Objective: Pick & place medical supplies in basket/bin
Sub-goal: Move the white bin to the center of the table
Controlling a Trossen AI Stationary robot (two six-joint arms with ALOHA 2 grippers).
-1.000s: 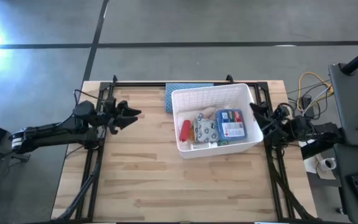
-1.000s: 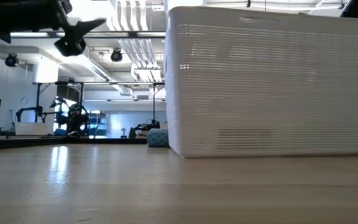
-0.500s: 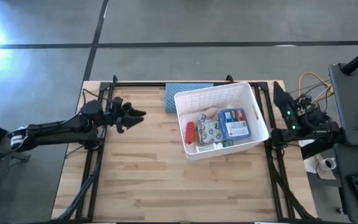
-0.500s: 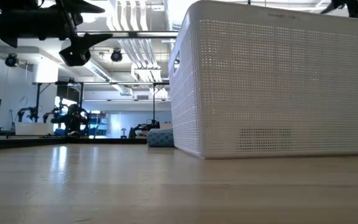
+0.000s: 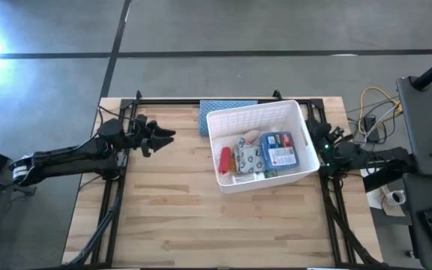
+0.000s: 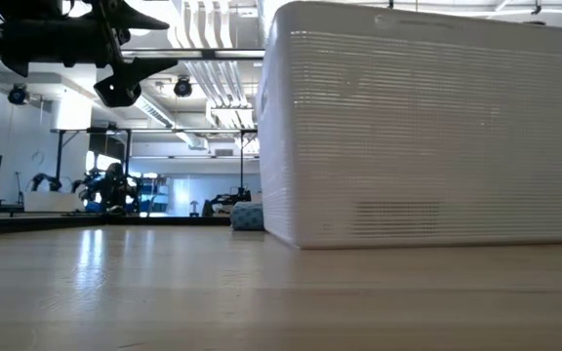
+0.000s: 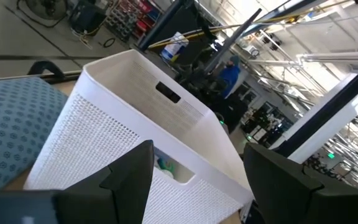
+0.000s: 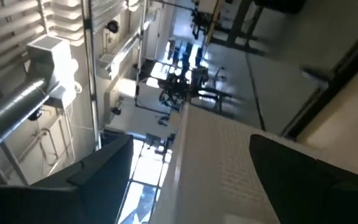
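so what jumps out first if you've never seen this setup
The big white bin stands right of the table's middle, with a red tube, a grey patterned pouch and a blue-white flat box lying inside. The left tool hovers open over the bare wood to the bin's left, while the right tool sits against the bin's right wall. A blue-grey mat peeks out behind the bin.

white perforated plastic bin [image 5: 258,116], matt; pale wood table [image 5: 178,217] with slight sheen; blue-grey textured mat [image 5: 214,111]
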